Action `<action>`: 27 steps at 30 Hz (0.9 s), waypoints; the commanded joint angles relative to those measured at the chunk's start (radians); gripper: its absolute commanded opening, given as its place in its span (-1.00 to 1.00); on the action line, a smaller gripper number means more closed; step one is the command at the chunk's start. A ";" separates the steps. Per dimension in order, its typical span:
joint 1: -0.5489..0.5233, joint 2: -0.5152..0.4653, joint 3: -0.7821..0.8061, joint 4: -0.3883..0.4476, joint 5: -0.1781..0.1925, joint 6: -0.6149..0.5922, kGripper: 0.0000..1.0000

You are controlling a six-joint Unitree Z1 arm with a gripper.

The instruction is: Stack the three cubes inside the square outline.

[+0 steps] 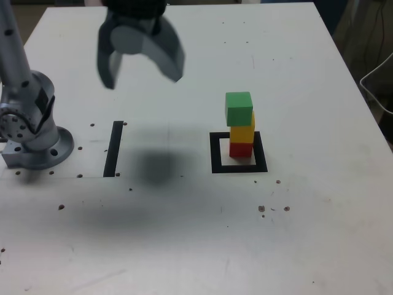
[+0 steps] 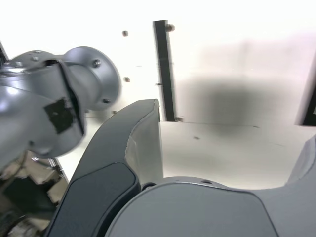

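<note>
Three cubes stand stacked inside the square outline (image 1: 215, 153): the red cube (image 1: 241, 149) at the bottom, the yellow cube (image 1: 242, 132) on it, the green cube (image 1: 239, 108) on top, shifted a little toward the exterior view's left. My gripper (image 1: 142, 74) hangs high above the table, well off to the exterior view's left of the stack, open with nothing between its fingers (image 2: 143, 143). The wrist view shows none of the cubes, only part of the outline at its right edge.
The arm's grey base (image 1: 34, 129) stands at the exterior view's left edge. A straight black strip (image 1: 113, 149) lies between the base and the outline, also visible as the black strip (image 2: 164, 69) in the wrist view. A white cable (image 1: 377, 80) hangs off the table's right side.
</note>
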 commanded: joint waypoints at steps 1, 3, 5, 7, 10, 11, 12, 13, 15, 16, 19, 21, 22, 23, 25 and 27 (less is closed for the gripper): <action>0.003 -0.031 0.045 -0.007 0.004 0.002 0.99; 0.003 -0.046 0.089 -0.026 0.007 0.003 0.99; 0.003 -0.046 0.124 -0.037 0.002 0.003 0.99; 0.003 -0.040 0.153 -0.052 -0.007 0.004 0.99; 0.003 -0.036 0.191 -0.087 -0.016 0.004 1.00; 0.003 -0.038 0.201 -0.098 -0.017 0.004 1.00; 0.003 -0.042 0.210 -0.109 -0.018 0.004 1.00; 0.003 -0.046 0.216 -0.119 -0.018 0.004 1.00; 0.003 -0.055 0.228 -0.135 -0.018 0.004 1.00; 0.003 -0.057 0.233 -0.140 -0.018 0.004 1.00; 0.003 -0.054 0.247 -0.163 -0.022 0.004 1.00; 0.003 -0.045 0.256 -0.190 -0.023 0.004 1.00; 0.003 -0.041 0.261 -0.204 -0.025 0.004 1.00; 0.003 -0.037 0.266 -0.219 -0.027 0.005 0.99; 0.003 -0.031 0.281 -0.241 -0.031 0.008 0.99; 0.003 -0.029 0.298 -0.251 -0.037 0.012 1.00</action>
